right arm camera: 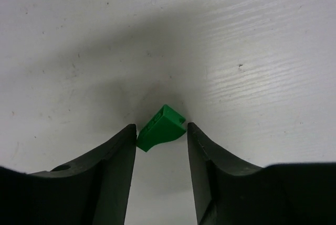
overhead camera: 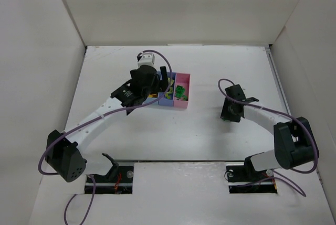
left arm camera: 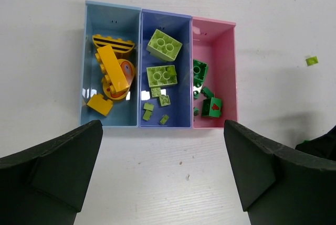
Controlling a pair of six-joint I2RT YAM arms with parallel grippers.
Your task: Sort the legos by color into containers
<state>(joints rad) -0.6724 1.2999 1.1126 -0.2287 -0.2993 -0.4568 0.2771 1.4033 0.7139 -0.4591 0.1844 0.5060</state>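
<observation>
The tray of three joined bins (left arm camera: 113, 23) lies below my left gripper (left arm camera: 163, 128), which hangs over it open and empty. The light blue bin holds the yellow-orange legos (left arm camera: 113, 70), with the round piece among them. The periwinkle bin (left arm camera: 167, 23) holds lime green bricks (left arm camera: 164, 45). The pink bin (left arm camera: 216, 41) holds dark green bricks (left arm camera: 211, 106). The top view shows the tray (overhead camera: 185, 78) under the left gripper (overhead camera: 159, 82). My right gripper (overhead camera: 229, 114) is down on the table, right of the tray. Its jaws (right arm camera: 161, 126) are closing on a small dark green brick (right arm camera: 160, 131) at the tips.
One tiny lime green piece (left arm camera: 312, 61) lies loose on the white table, right of the pink bin. White walls (overhead camera: 52, 52) enclose the table on three sides. The right arm's dark body shows at the left wrist view's lower right edge (left arm camera: 323, 149).
</observation>
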